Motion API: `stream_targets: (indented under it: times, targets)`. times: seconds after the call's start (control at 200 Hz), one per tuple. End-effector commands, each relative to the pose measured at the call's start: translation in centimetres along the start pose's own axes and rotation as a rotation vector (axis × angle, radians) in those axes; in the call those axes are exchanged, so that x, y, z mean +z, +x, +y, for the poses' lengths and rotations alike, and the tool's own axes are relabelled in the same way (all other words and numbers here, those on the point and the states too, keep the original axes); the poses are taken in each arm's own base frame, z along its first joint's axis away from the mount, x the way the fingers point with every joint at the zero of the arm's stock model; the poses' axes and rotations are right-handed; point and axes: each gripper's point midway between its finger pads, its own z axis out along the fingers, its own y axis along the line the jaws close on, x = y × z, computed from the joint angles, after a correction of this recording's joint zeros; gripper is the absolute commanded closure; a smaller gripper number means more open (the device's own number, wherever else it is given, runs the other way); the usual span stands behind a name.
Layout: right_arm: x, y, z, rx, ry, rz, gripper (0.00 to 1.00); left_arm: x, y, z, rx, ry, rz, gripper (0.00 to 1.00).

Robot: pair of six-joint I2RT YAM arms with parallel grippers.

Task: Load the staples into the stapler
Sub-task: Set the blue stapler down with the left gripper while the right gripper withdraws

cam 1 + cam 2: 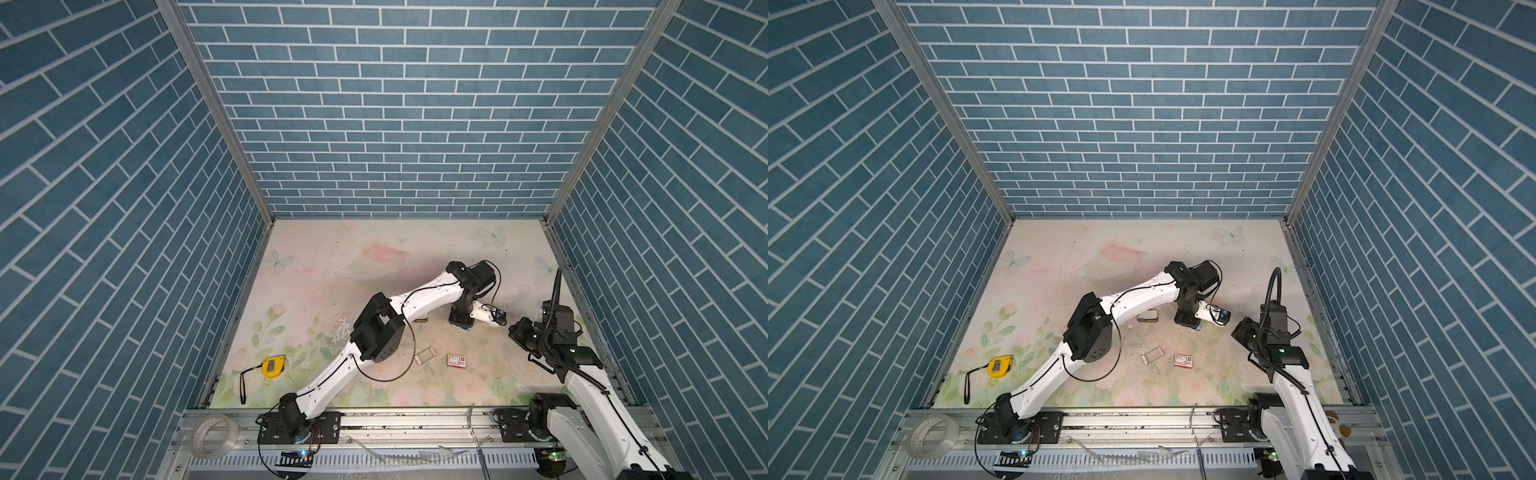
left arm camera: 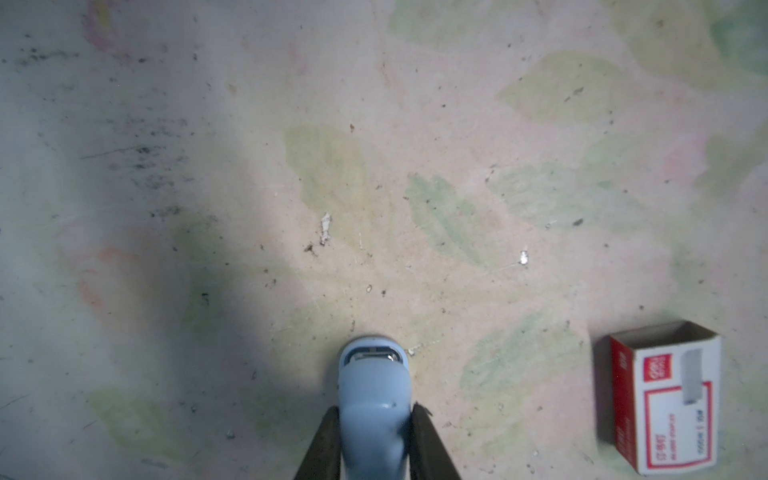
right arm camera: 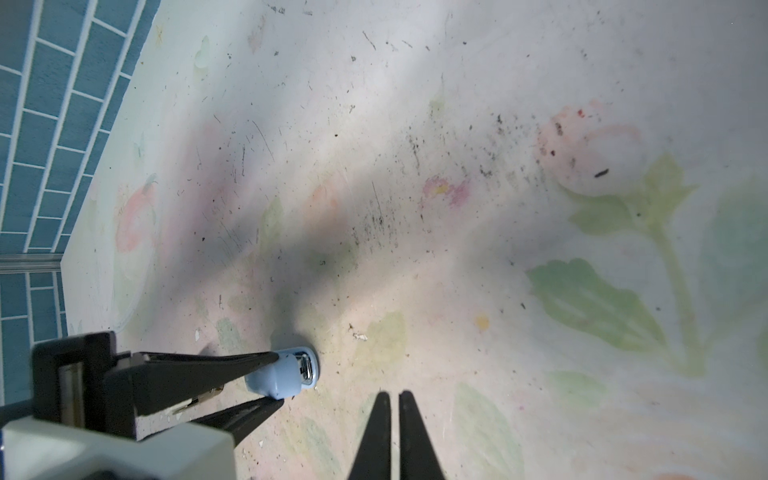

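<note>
Mat (image 1: 332, 257): floral, scuffed and speckled with grit; blue brick-pattern walls (image 1: 395, 124) stand round it.
Staples (image 1: 426, 356): I make out a small greyish flat block lying on the mat, too small for detail.
Stapler (image 2: 374, 374): light blue, its metal-slotted nose poking past the fingertips, close to the mat; whether they touch I cannot tell.
Left gripper (image 2: 376, 407): clamped on the stapler's body; the staples lie well apart from it, toward the front rail (image 1: 415, 419).
Right gripper (image 3: 390, 395): fingers pressed together, empty, near the stapler's nose but not touching.
Box (image 2: 665, 399): red-and-white, just beside the staples.
Tape measure (image 1: 273, 366): yellow, far left on the mat.
</note>
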Motion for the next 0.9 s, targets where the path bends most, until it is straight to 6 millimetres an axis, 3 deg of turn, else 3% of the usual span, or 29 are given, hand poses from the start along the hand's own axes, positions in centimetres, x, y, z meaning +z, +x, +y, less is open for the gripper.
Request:
stream_targets:
  times: [0.0, 0.21, 0.895]
  targets:
    - [0.0, 0.3, -0.8, -0.004, 0.03, 0.0, 0.91, 1.0, 2.3, -2.2, -0.033, 0.074, 0.095, 0.8]
    - [0.1, 0.4, -1.0, -0.005, 0.036, 0.002, 0.9, -0.8, 1.7, -1.4, -0.046, 0.006, 0.049, 0.76]
    - [0.0, 0.8, -1.6, -0.012, 0.057, 0.005, 0.87, -2.6, 2.1, -1.5, -0.078, -0.054, -0.001, 0.64]
